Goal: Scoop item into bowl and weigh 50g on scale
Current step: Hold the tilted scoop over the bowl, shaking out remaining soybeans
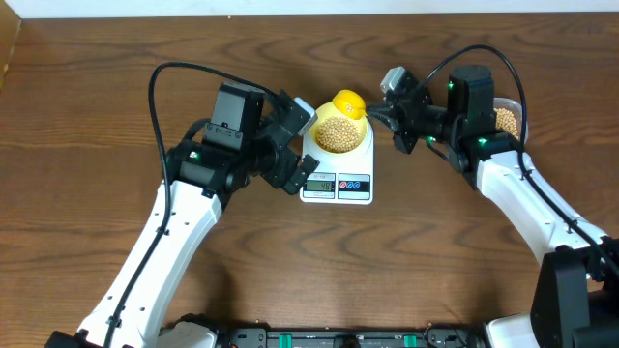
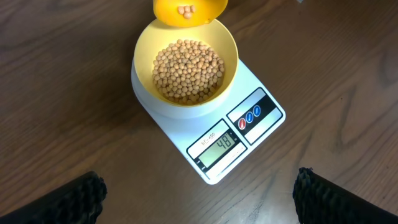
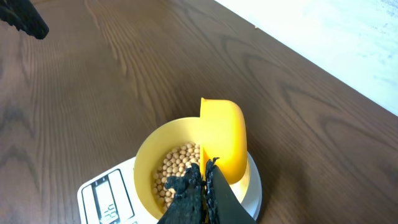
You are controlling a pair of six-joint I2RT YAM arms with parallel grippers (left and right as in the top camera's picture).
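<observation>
The bowl [image 2: 186, 62] sits on the scale [image 2: 208, 124], full of beans [image 2: 188, 70]. The right gripper [image 3: 205, 177] pinches a yellow scoop [image 3: 224, 140] with a few beans over the bowl's rim. The left gripper [image 2: 199, 193] hangs wide apart, holding nothing, above the tabletop [image 2: 62, 124].

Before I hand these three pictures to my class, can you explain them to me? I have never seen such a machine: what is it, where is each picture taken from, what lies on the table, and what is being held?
Two robot arms work at a wooden table. One picture looks down from above; the other two come from cameras on each arm's wrist.

A white kitchen scale lies in the middle, its display showing 48. On it stands a pale yellow bowl filled with tan beans. A clear tub holding more beans sits behind the right arm.

The right gripper is shut on the handle of a bright yellow scoop, held over the bowl's edge with a few beans inside. The left gripper is open, empty, near the scale.
</observation>
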